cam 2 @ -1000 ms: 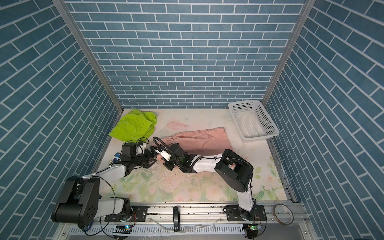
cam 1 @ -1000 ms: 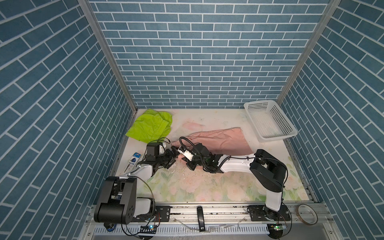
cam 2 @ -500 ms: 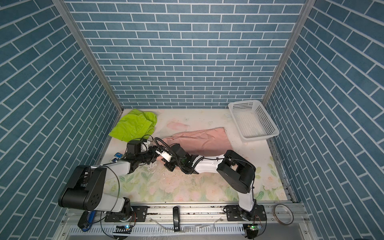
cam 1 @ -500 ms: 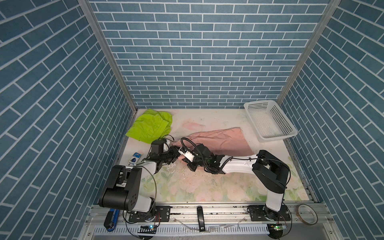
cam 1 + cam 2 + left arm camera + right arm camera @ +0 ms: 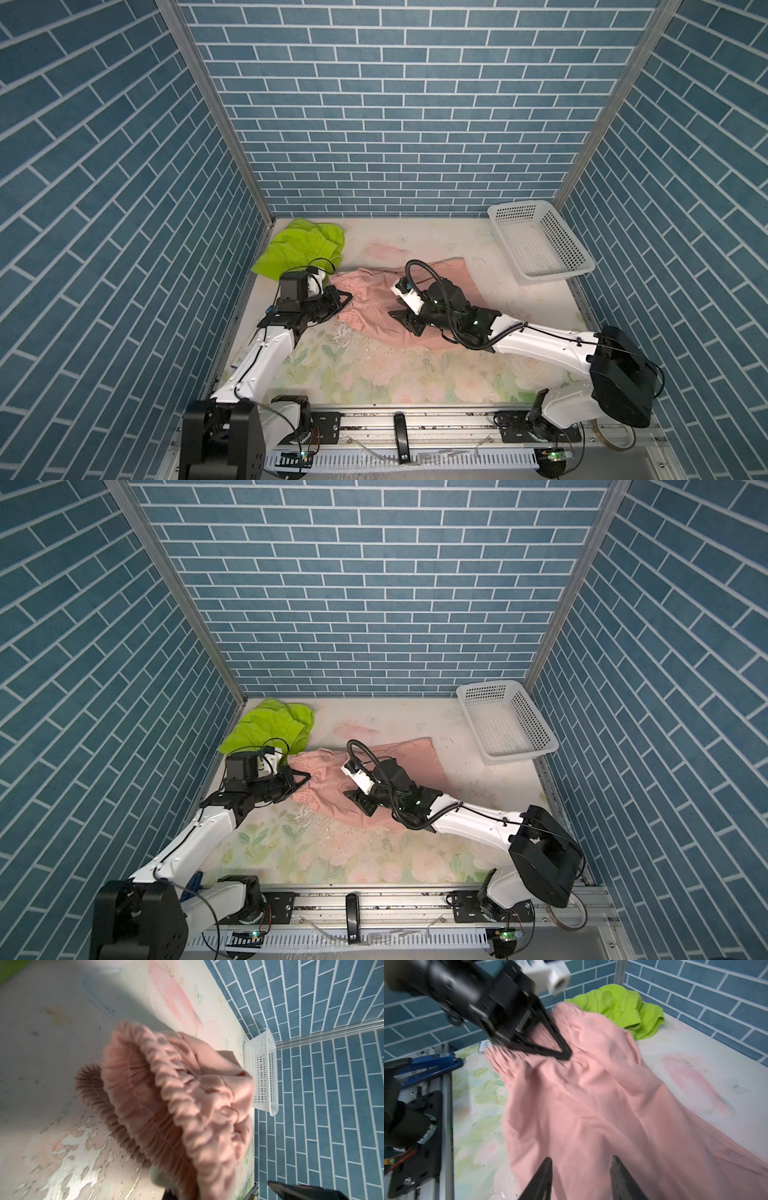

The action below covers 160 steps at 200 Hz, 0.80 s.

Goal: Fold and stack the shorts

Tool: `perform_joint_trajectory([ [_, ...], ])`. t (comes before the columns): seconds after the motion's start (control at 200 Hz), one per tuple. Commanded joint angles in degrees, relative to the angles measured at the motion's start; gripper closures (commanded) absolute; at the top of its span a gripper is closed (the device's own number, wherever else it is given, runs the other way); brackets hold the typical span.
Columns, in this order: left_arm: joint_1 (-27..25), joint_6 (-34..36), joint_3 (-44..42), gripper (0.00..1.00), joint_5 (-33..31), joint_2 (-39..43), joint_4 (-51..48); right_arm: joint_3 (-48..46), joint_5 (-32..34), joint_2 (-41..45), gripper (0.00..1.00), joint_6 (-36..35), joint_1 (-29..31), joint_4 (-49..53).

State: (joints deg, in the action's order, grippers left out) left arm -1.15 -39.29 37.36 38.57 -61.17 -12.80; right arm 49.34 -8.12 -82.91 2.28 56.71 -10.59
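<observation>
The pink shorts (image 5: pixel 374 305) are plain salmon, the green shorts (image 5: pixel 299 249) bright lime. The basket (image 5: pixel 573 249) is white, the surface (image 5: pixel 374 382) faded pastel floral.

Left arm (image 5: pixel 266 353) rises from its base at the near left, white forearm slanting inward, wrist turned about level so the left gripper (image 5: pixel 345 296) points toward the middle. Its fingers (image 5: pixel 539 1051) meet in a sharp tip, pinched onto the gathered waistband of the pink shorts (image 5: pixel 374 307). Right arm (image 5: pixel 540 345) comes off the near right base, elbow folded out at the side, forearm running low and leftward. Right gripper (image 5: pixel 405 323) faces the left one, well apart from it; its fingers (image 5: pixel 544 1176) are spread, close over the pink fabric. Contact cannot be told.
</observation>
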Motion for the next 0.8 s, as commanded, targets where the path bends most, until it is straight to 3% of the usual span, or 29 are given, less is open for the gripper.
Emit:
perform_joint_trajectory([
  [0.0, 2.86, 6.24, 4.07, 1.0, 0.77, 3.43, -15.96, -0.8, -0.22, -2.88, 0.68, 0.82, 0.27, 7.29],
  [0.1, 5.98, 7.69, 6.45, 1.0, 2.67, 4.41, -20.34, 2.78, -2.22, -8.84, 0.87, 0.1, 2.68, 9.54],
  [0.2, 9.74, 10.52, 10.47, 1.0, 3.36, 3.93, -25.64, 5.07, -6.93, -13.07, 0.95, 0.99, 4.72, 7.99],
  [0.415, 11.72, 14.55, 16.82, 1.0, 3.21, 0.1, -31.72, 12.28, -13.08, -23.9, 0.97, 1.72, 6.15, 9.05],
  [0.55, 11.65, 17.23, 19.74, 1.0, -0.42, -1.64, -36.19, 18.01, -14.99, -28.61, 0.97, 1.18, 7.16, 13.74],
  [0.675, 11.16, 15.13, 18.89, 1.0, -1.08, -1.98, -34.4, 19.28, -14.29, -28.29, 0.96, 1.36, 7.21, 14.81],
  [0.795, 7.76, 12.46, 19.33, 1.0, -1.82, -3.36, -32.66, 16.23, -14.34, -22.29, 0.94, 5.18, 4.26, 12.32],
])
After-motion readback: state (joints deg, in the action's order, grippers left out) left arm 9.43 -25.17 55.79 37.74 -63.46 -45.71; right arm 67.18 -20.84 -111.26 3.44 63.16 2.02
